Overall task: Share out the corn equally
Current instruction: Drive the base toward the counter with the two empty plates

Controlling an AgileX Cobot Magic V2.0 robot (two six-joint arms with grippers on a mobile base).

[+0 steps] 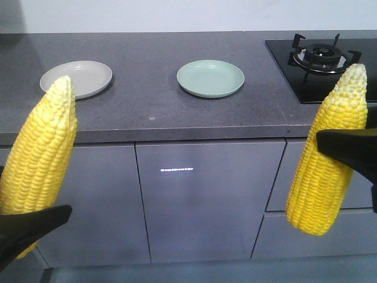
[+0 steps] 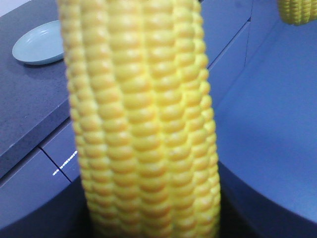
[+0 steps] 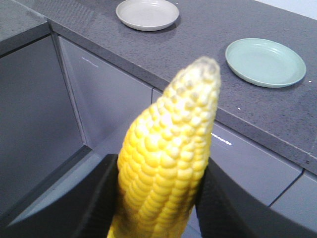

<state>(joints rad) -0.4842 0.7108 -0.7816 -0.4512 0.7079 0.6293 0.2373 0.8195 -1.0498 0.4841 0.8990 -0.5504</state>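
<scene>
While I face the counter, the left gripper clamps the left cob and the right gripper clamps the right cob, both tips up.

Left cob in left pincer, right cob in right pincer

A kitchen: a long grey speckled countertop runs along a plain white wall, with a black glass hob and its gas burner set into one end. Flat grey cabinet fronts sit below it, and a beige plate and a pale green plate lie on top. It may be a home or a mock-up; the views do not settle that
</scene>
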